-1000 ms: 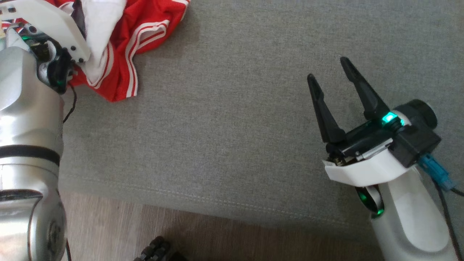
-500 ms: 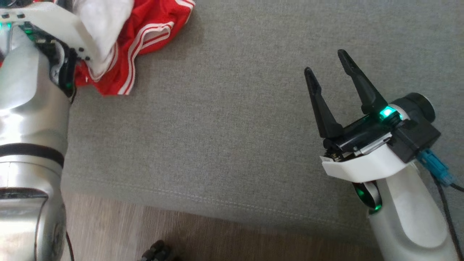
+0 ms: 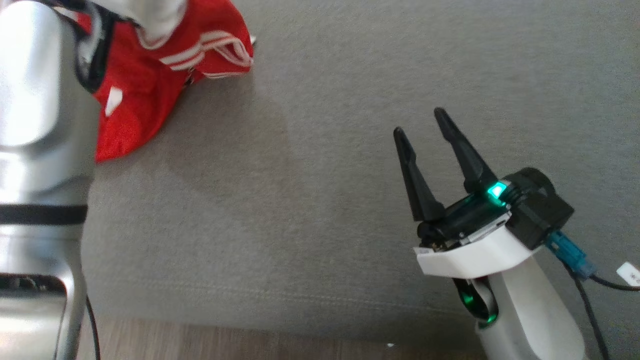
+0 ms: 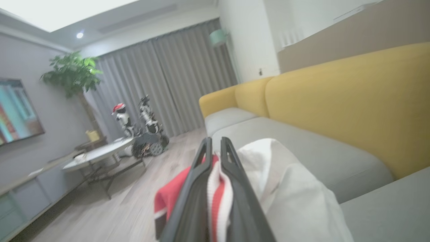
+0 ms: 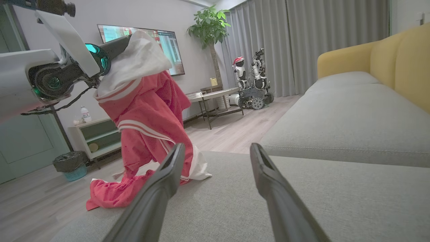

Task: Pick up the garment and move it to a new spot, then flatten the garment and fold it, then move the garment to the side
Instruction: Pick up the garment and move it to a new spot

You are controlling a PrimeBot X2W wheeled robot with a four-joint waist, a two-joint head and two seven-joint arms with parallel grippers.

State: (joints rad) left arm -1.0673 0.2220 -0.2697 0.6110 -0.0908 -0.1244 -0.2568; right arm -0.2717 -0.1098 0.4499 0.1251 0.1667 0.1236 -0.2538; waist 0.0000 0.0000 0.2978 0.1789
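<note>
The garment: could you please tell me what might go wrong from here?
1. The left gripper pinches the garment only by its striped trim, so it may slip free.
2. Its lower end lies bunched at the edge of the sofa seat and could slide toward the floor.
3. The right gripper stands open, apart from the cloth, giving no second hold.

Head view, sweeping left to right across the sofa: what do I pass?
Silver left arm → red jersey → bare grey sofa seat → right gripper, open → blue plug at its wrist.
</note>
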